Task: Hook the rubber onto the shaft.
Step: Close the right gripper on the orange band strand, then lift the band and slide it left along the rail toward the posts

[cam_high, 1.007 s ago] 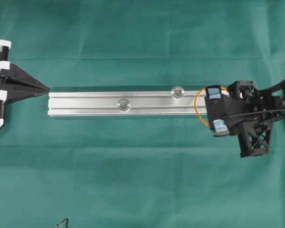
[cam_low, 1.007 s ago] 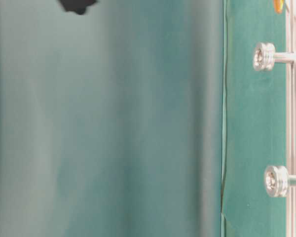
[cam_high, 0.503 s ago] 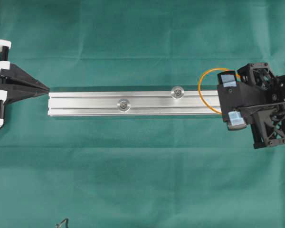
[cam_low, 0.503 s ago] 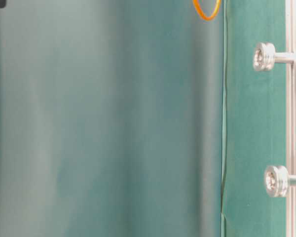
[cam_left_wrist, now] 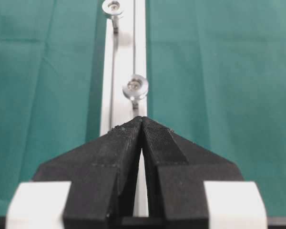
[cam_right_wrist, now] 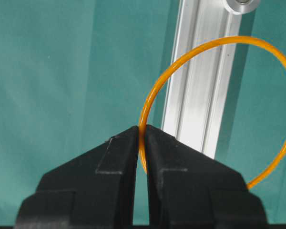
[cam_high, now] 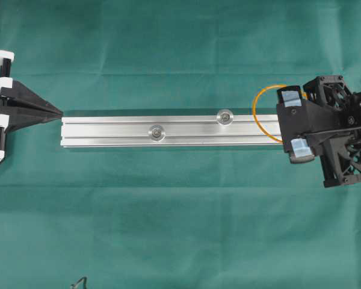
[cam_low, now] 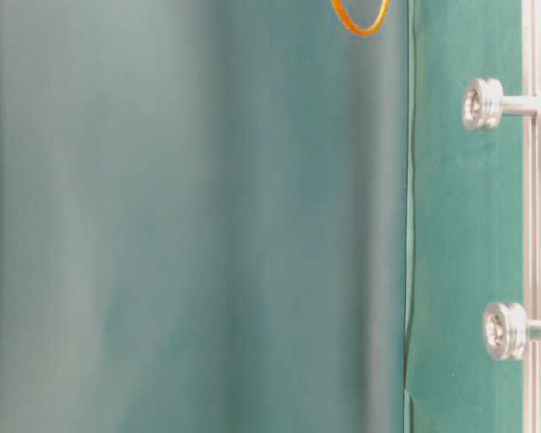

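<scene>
Rubber, a thin orange band loop [cam_right_wrist: 214, 102], hangs pinched in the shut right gripper [cam_right_wrist: 143, 133] beyond the silver aluminium rail's [cam_high: 168, 130] right end; the nearest steel shaft [cam_high: 225, 117] lies leftward along the rail; the closed, empty left gripper [cam_left_wrist: 142, 121] sits far off.

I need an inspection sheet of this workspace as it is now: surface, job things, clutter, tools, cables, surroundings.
Surface: green cloth, a few creases.
Job things: orange rubber band held in the air over the end of the aluminium rail; two shafts bare.
Clutter: small dark item at lower edge, cannot identify.
Tools: right tool shut on the band; left tool shut, empty, at the rail's other end.
Cables: nothing seen.
Surroundings: nothing seen.
</scene>
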Robot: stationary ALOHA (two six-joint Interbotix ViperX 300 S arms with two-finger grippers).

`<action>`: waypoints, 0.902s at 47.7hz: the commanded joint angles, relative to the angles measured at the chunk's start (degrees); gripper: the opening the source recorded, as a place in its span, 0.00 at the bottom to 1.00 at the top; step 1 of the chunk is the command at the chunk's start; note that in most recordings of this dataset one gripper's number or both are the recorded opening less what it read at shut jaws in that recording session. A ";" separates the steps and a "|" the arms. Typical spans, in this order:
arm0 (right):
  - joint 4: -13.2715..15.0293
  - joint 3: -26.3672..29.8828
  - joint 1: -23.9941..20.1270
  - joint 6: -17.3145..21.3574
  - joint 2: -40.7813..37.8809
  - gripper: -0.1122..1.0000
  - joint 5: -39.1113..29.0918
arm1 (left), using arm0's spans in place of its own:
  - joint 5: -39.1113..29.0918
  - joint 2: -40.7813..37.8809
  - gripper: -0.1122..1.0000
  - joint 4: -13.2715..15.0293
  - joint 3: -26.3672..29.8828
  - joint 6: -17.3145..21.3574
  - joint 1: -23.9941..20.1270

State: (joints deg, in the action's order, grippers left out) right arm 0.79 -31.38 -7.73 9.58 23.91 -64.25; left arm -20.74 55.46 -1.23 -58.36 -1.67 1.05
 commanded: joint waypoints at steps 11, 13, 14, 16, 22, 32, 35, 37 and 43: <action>0.26 3.87 0.26 -0.09 -2.99 0.17 0.53 | 0.26 -0.44 0.10 -0.18 1.49 0.09 0.09; 0.44 4.39 0.26 -0.09 -3.69 0.17 0.53 | 0.26 -0.44 0.10 -0.18 1.49 0.09 0.18; 0.44 4.66 0.26 -0.09 -4.04 0.17 0.62 | 0.18 -0.44 0.10 -0.18 1.58 0.09 0.09; 0.70 5.36 0.35 -0.18 -5.01 0.17 0.97 | 0.18 -0.44 0.10 -0.18 1.58 0.09 0.18; 0.97 7.29 0.44 -0.26 -7.12 0.17 2.29 | 0.18 -0.44 0.10 -0.18 1.49 0.09 0.09; 1.14 10.99 0.79 -0.44 -10.90 0.17 3.16 | 0.18 -0.44 0.10 -0.18 1.58 0.09 0.09; 1.14 12.04 0.88 -0.53 -11.95 0.17 3.25 | 0.18 -0.44 0.10 -0.18 1.49 0.09 0.18; 1.23 12.83 0.97 -0.53 -12.74 0.17 3.16 | 0.18 -0.44 0.10 -0.18 1.49 0.09 0.09; 1.14 14.59 1.14 -0.62 -14.50 0.17 3.25 | 0.18 -0.44 0.10 -0.18 1.49 0.09 0.09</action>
State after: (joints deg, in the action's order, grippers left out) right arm 1.76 -19.07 -6.77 9.05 9.58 -61.35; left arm -20.83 55.37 -1.23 -58.36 -1.67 1.05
